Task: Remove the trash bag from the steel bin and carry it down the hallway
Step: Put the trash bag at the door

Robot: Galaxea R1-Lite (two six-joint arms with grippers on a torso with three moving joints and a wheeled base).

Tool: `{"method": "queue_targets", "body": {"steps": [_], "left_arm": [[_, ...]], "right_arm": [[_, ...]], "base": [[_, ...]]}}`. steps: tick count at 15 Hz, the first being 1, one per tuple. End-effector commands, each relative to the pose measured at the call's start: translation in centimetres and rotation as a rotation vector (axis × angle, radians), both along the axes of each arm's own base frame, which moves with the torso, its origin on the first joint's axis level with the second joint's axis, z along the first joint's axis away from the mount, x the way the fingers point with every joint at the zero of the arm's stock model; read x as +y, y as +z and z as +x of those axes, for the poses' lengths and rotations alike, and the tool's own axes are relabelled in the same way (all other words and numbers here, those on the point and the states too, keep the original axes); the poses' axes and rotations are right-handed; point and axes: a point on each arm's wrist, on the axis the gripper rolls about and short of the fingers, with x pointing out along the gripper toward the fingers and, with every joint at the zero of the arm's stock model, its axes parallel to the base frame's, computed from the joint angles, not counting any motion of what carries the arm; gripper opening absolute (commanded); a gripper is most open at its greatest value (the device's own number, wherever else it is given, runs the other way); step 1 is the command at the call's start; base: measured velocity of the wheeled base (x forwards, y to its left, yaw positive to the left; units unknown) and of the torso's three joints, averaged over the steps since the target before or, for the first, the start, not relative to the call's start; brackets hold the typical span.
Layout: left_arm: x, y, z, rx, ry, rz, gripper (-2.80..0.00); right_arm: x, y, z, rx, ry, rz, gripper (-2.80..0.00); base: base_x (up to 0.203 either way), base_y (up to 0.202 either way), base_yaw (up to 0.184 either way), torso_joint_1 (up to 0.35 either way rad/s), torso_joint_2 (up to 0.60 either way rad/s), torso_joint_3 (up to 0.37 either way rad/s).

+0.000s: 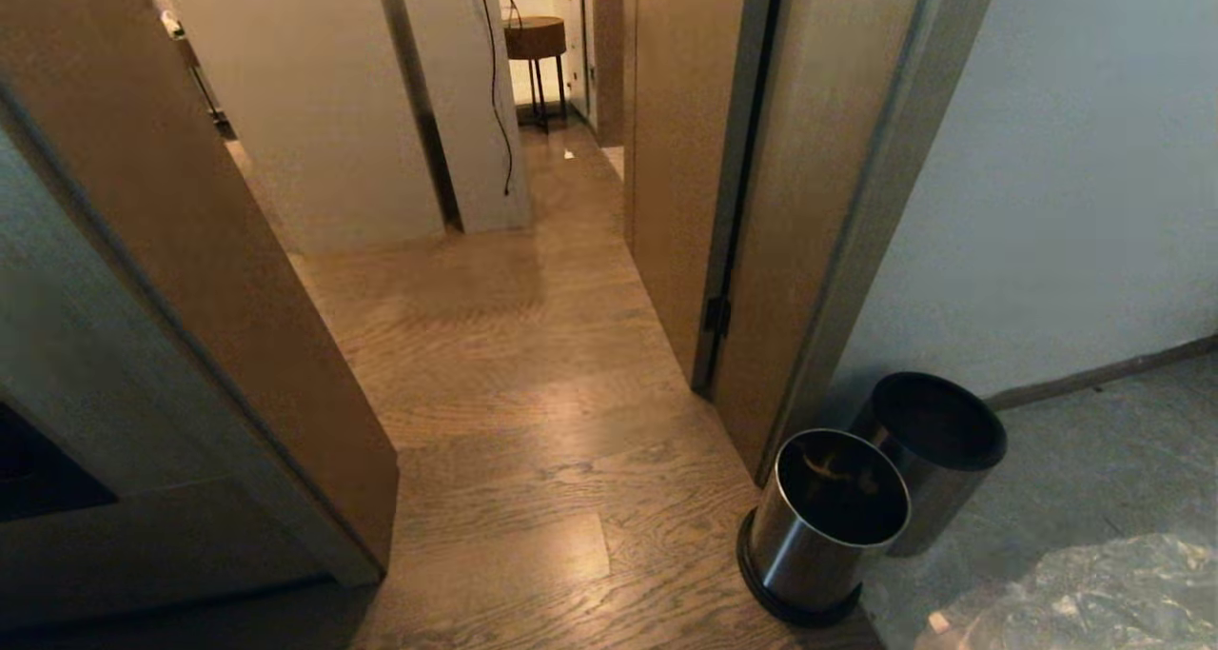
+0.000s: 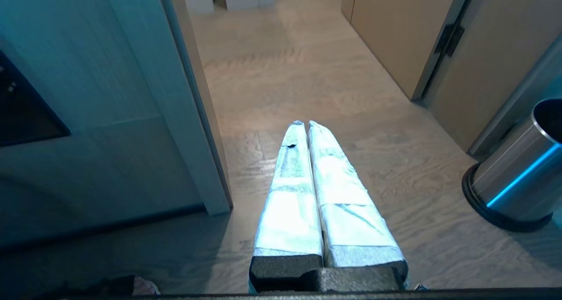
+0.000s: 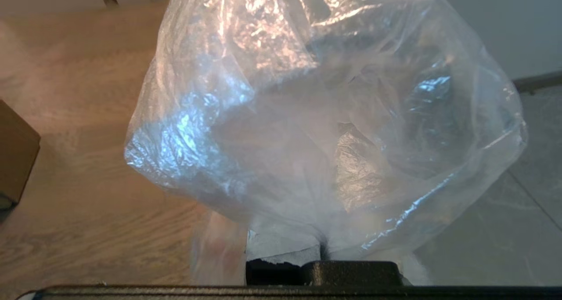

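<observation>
With the trash bag (image 3: 325, 128) already out of the steel bin (image 1: 823, 526) and bunched in the right gripper's (image 3: 322, 247) clamped jaws, the carrying step is in hand, calling for a drive toward the wood-plank hallway floor (image 1: 1075, 460); left gripper (image 2: 306, 124) idles, jaws together.

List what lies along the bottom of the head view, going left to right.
Wooden door panel → wood-plank floor → steel bin → black-rimmed top section → trash bag.

Floor: brown wood planks (image 1: 533, 364), grey tiles (image 1: 1094, 441) at right.
Walls: plain white (image 1: 1075, 174).
Furniture: round side table (image 1: 535, 39) far down the passage.
</observation>
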Motion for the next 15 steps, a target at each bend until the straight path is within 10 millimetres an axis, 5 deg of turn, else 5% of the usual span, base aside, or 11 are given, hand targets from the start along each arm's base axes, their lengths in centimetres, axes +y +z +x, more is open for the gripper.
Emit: {"method": "queue_targets", "body": {"steps": [1, 7, 15], "left_arm": [[0.00, 0.00, 0.00, 0.000, 0.000, -0.001, -2.80], [0.00, 0.00, 0.00, 0.000, 0.000, 0.001, -2.80], [0.00, 0.00, -0.01, -0.001, 0.000, 0.001, -2.80]], "right_arm": [[0.00, -0.08, 0.03, 0.003, 0.000, 0.000, -2.80], [0.00, -0.08, 0.03, 0.003, 0.000, 0.000, -2.80], [0.00, -0.08, 0.03, 0.003, 0.000, 0.000, -2.80]], "base": [[0.000, 0.000, 0.000, -0.007, 0.01, 0.227], [0.000, 0.000, 0.000, 0.005, 0.00, 0.185], [0.000, 0.000, 0.000, 0.001, 0.00, 0.015]]}}
